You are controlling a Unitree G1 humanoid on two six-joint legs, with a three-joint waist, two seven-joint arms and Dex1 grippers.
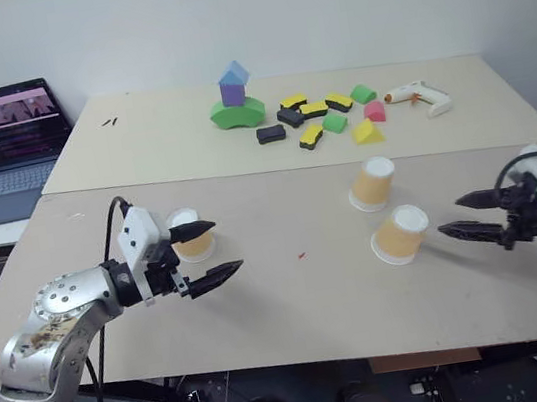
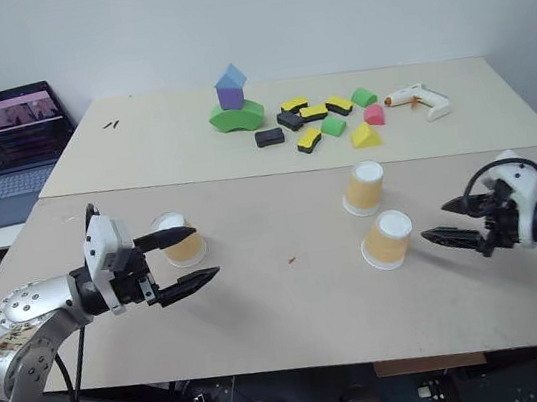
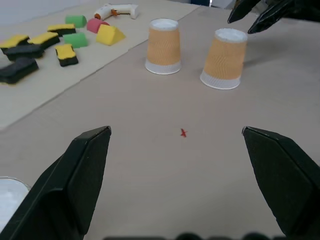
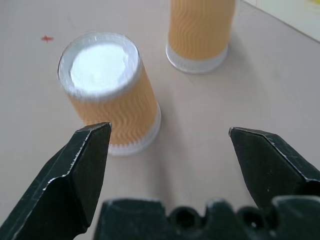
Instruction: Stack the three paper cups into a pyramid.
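Three paper cups stand upside down on the near table, tan sides and white bottoms up. One cup (image 1: 189,237) is at the left, just behind my left gripper (image 1: 227,246), which is open, points right and holds nothing. The other two cups (image 1: 373,183) (image 1: 401,235) stand close together at the right. My right gripper (image 1: 450,215) is open and points left at the nearer cup (image 4: 107,90) from a short gap away. The left wrist view looks across the table at both right cups (image 3: 163,46) (image 3: 225,58).
On the far table stand a blue-purple-green block tower (image 1: 236,100), several loose foam blocks (image 1: 322,117) and a glue gun (image 1: 417,98). An open laptop (image 1: 11,138) sits at the far left. A small red mark (image 1: 301,255) lies on the table between the grippers.
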